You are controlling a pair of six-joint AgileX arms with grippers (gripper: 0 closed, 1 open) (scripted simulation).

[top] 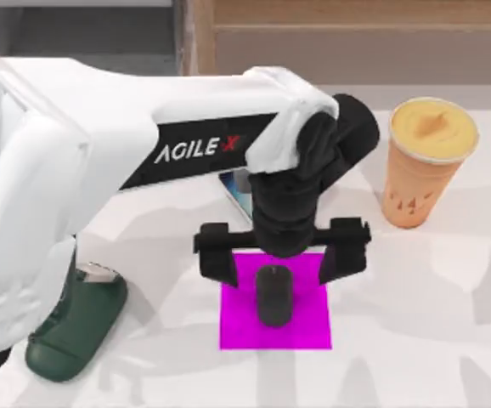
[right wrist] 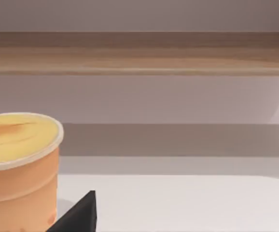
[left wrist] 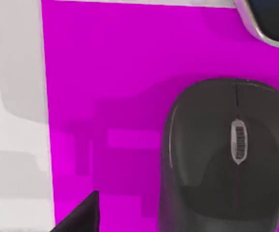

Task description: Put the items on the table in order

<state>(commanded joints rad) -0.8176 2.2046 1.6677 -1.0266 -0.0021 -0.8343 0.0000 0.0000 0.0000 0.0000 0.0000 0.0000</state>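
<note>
Closest to the overhead camera, our white left arm reaches across the table (top: 449, 323) from the left, its gripper (top: 282, 255) hanging over the mouse (top: 273, 295) with fingers spread wide on either side and holding nothing. That mouse lies on the magenta pad (top: 309, 327), near its middle. We judge it light, rigid and smooth-shelled (so liable to slip), best pinched across its narrow flanks. Just behind the pad, the phone (top: 235, 189) peeks from under the arm. Toward the right stands the cup (top: 421, 166), well apart from the pad. At the left edge sits the green stand (top: 80, 327). Our right arm is parked out of the overhead camera's view.
</note>
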